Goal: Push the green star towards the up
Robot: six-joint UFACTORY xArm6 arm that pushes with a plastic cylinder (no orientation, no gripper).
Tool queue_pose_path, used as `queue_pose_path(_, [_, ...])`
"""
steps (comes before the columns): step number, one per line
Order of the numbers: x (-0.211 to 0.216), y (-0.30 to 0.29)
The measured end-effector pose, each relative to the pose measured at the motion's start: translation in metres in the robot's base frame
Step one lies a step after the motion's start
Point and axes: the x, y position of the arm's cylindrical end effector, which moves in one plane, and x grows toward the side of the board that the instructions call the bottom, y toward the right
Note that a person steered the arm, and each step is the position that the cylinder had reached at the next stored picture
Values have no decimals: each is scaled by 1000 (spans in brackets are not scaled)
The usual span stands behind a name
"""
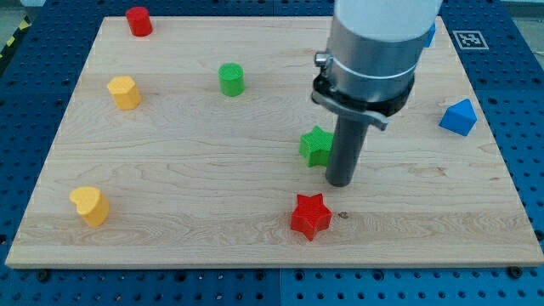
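The green star point(315, 145) lies on the wooden board point(187, 195) a little right of centre. My tip point(341, 182) rests on the board just to the star's lower right, very close to it or touching it. The rod partly hides the star's right side. The red star point(310, 216) lies below the green star, near the view's bottom.
A green cylinder point(231, 79) stands upper left of the green star. A red cylinder point(139, 21) is at the top left. Two yellow blocks point(124, 92) point(90, 206) are on the left. A blue block point(459, 117) is at the right, another blue block point(430, 34) behind the arm.
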Motion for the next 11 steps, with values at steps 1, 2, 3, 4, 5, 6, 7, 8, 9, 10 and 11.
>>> queue_pose_path(1, [-9, -27])
queue_pose_path(2, [-29, -35])
queue_pose_path(3, [-51, -35])
queue_pose_path(4, [-53, -20])
queue_pose_path(5, [-59, 2])
queue_pose_path(6, [-83, 4])
queue_pose_path(7, [-112, 11])
queue_pose_path(8, [-140, 32])
queue_pose_path(9, [-167, 49])
queue_pose_path(10, [-163, 58])
queue_pose_path(11, [-153, 88])
